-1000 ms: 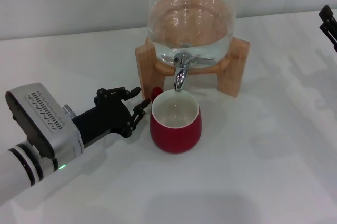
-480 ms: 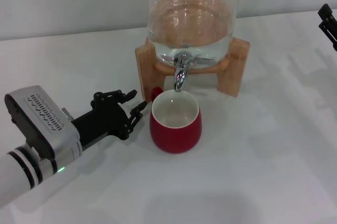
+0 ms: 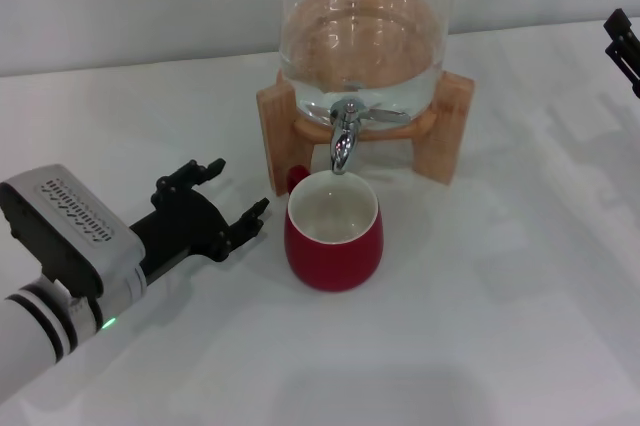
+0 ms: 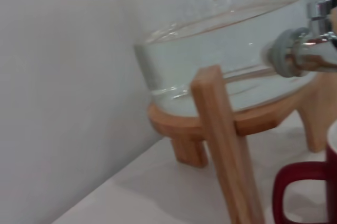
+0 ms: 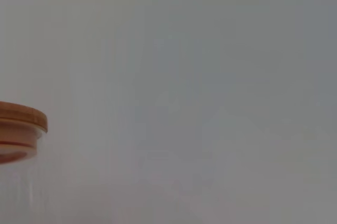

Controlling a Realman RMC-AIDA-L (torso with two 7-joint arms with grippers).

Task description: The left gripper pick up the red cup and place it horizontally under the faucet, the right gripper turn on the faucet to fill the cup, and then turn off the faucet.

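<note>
The red cup (image 3: 333, 236) stands upright on the white table, mouth up, directly below the faucet (image 3: 343, 142). Its small loop handle (image 4: 301, 194) points toward the wooden stand's left leg. My left gripper (image 3: 236, 187) sits just left of the cup, open, with its black fingers spread and nothing between them; a small gap separates it from the cup. In the left wrist view the chrome faucet (image 4: 309, 56) shows at the edge, beside the stand. My right gripper (image 3: 625, 44) hangs at the far right edge, well away from the faucet, only partly in view.
A glass water dispenser (image 3: 362, 46), partly filled, rests on a wooden stand (image 3: 275, 126) behind the cup. Its wooden lid (image 5: 20, 128) shows in the right wrist view. A grey wall runs behind the white table (image 3: 500, 296).
My left gripper has opened its fingers and drawn back to the left, away from the cup. The cup and the right gripper have stayed put.
</note>
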